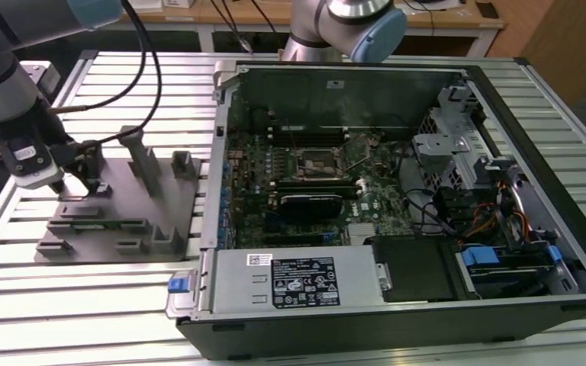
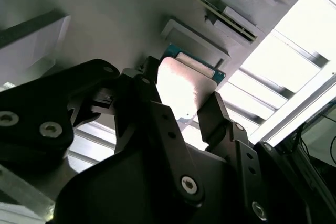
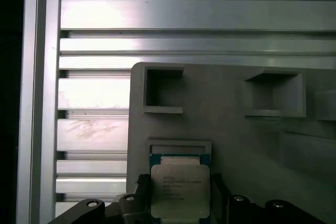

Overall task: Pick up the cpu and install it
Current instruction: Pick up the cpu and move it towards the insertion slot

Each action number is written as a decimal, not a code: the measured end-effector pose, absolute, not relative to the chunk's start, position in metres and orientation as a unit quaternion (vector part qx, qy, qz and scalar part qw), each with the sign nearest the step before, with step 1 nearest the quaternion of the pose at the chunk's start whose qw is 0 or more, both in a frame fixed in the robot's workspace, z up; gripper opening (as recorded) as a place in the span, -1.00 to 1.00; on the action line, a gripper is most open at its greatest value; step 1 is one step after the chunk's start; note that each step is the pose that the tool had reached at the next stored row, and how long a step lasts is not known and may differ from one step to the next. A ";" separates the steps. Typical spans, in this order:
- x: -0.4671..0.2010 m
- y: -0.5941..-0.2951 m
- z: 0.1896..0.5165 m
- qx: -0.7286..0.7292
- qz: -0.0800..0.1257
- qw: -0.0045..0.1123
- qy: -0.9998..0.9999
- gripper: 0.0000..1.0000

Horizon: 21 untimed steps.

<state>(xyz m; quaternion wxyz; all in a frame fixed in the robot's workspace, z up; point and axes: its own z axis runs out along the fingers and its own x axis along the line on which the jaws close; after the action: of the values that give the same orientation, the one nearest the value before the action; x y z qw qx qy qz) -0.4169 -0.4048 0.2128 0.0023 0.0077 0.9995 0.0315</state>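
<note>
The cpu is a flat square chip with a shiny metal top and a green rim. It sits between the two black fingers of my gripper, which is shut on its opposite edges. The second wrist view shows the cpu from the other side, held just off the grey fixture plate by the gripper. In the exterior view my gripper hangs low over the fixture plate at the exterior view's left. The motherboard's cpu socket lies inside the open computer case.
Upright grey posts and small holders rise from the fixture plate beside the gripper. A cable loops from the arm. The slatted aluminium table carries everything. Memory sticks, cables and a drive cage crowd the case around the socket.
</note>
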 end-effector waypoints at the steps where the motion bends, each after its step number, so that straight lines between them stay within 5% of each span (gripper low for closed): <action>1: -0.417 -0.405 0.215 0.008 0.031 0.002 0.999 0.08; 21: -0.417 -0.405 0.257 0.008 0.031 0.002 0.999 0.08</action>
<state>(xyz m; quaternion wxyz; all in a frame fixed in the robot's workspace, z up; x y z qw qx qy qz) -0.4168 -0.4048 0.2568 0.0024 0.0076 0.9995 0.0315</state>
